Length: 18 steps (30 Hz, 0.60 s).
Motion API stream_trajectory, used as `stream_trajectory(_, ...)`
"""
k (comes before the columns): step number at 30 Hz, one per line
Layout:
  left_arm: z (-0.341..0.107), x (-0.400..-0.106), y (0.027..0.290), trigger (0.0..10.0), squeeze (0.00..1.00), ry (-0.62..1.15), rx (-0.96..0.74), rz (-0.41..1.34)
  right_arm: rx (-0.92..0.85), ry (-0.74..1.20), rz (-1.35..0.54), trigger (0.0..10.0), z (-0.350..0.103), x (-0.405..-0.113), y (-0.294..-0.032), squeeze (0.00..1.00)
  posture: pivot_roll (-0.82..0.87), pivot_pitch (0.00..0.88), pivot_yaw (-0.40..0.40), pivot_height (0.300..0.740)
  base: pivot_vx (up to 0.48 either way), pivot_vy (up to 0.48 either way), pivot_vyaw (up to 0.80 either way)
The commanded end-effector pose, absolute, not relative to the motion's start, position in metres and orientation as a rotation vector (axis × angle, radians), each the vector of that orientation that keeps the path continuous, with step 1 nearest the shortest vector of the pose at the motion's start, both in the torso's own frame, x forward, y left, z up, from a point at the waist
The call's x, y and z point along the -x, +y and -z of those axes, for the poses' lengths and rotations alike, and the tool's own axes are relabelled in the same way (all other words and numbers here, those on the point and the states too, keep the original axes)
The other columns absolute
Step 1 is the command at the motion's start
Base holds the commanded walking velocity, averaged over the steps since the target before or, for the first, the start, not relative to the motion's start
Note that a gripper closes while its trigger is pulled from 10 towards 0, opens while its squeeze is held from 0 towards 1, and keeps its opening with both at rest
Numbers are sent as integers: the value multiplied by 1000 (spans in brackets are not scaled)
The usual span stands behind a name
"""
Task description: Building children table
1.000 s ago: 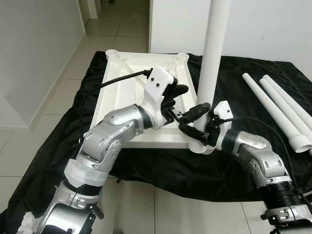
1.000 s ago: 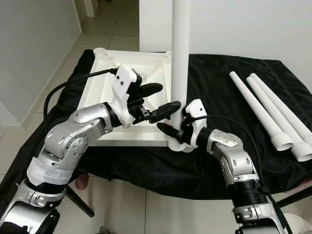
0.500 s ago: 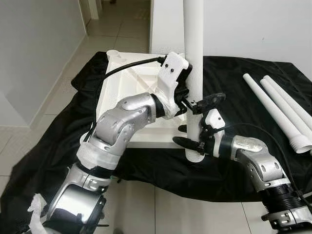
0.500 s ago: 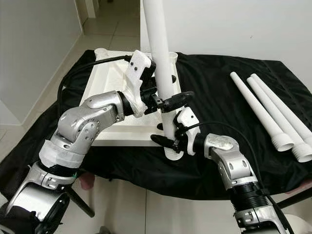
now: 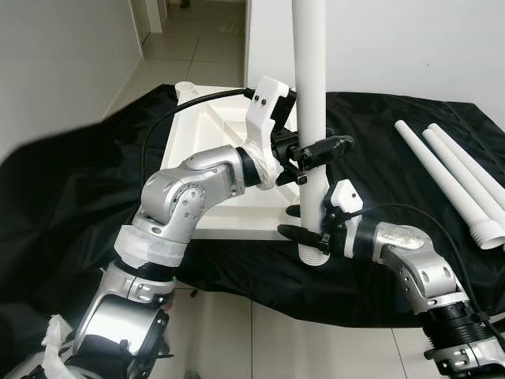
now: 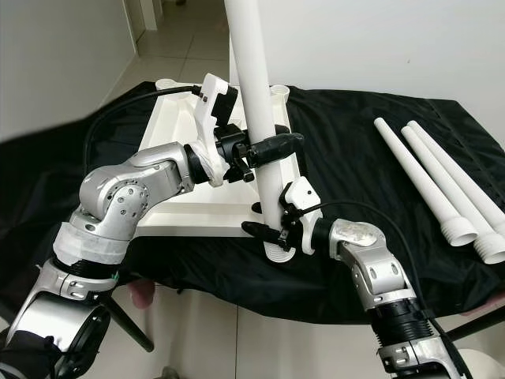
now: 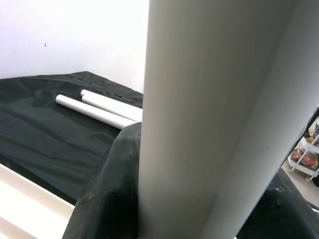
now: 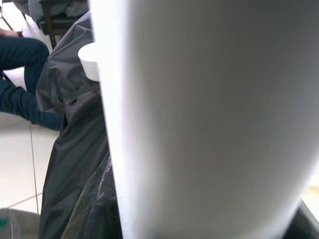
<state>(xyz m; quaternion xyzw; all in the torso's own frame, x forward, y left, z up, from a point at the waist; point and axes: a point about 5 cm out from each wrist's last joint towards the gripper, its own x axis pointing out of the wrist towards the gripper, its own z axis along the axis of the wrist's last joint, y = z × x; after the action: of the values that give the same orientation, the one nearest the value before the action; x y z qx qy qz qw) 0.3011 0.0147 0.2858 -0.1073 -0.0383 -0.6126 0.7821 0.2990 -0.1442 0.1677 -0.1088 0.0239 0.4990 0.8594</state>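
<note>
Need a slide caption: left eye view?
Both grippers, left above right, hold a white table leg upright at the tabletop's corner.

Both arms silver metallic, rounded joint shells, ribbed black rings near the shoulders. White plastic wrist housings, dark screw dots on the left one. Left tool [image 5: 314,152] and right tool [image 5: 304,234]: two long glossy black fingers each. Black cable loops over left arm; thinner black cable along right forearm.
</note>
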Motion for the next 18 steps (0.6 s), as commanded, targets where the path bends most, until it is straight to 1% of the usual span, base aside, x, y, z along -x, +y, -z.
stream_trajectory(1,-297,-291,8,0,0,-134,229,1501,203,53,-997,10000,-165,-301,-149,0,-12,7,10,740,0,0,0)
stream_trajectory(2,-297,-294,7,10000,0,-127,227,1470,182,49,-980,10000,-166,-302,-149,0,-12,5,10,740,0,0,0)
stream_trajectory(4,-298,-296,6,10000,0,-123,225,1449,167,47,-969,10000,-166,-303,-149,0,-12,5,10,740,0,0,0)
stream_trajectory(5,-299,-299,6,10000,0,-113,238,1411,146,37,-950,10000,-167,-304,-148,20,-12,4,9,740,0,0,0)
stream_trajectory(6,-300,-303,6,10000,0,-104,249,1381,126,32,-932,10000,-168,-305,-147,557,-11,3,8,740,0,0,0)
stream_trajectory(8,-301,-304,6,10000,0,-99,256,1362,114,29,-921,10000,-168,-305,-147,557,-11,3,8,740,0,0,0)
stream_trajectory(9,-302,-306,6,10000,0,-97,260,1344,100,20,-909,10000,-169,-306,-147,1000,-11,3,8,740,0,0,0)
stream_trajectory(12,-302,-310,7,10000,0,-76,264,1320,95,-12,-856,10000,-172,-310,-147,1000,-10,0,10,740,0,0,0)
stream_trajectory(15,-304,-319,8,10000,0,-12,308,1279,94,-69,-732,10000,-180,-317,-152,1000,-11,0,11,740,0,0,0)
stream_trajectory(18,-305,-322,9,10000,0,-12,315,1266,86,-78,-703,10000,-182,-318,-152,1000,-10,0,11,740,0,0,0)
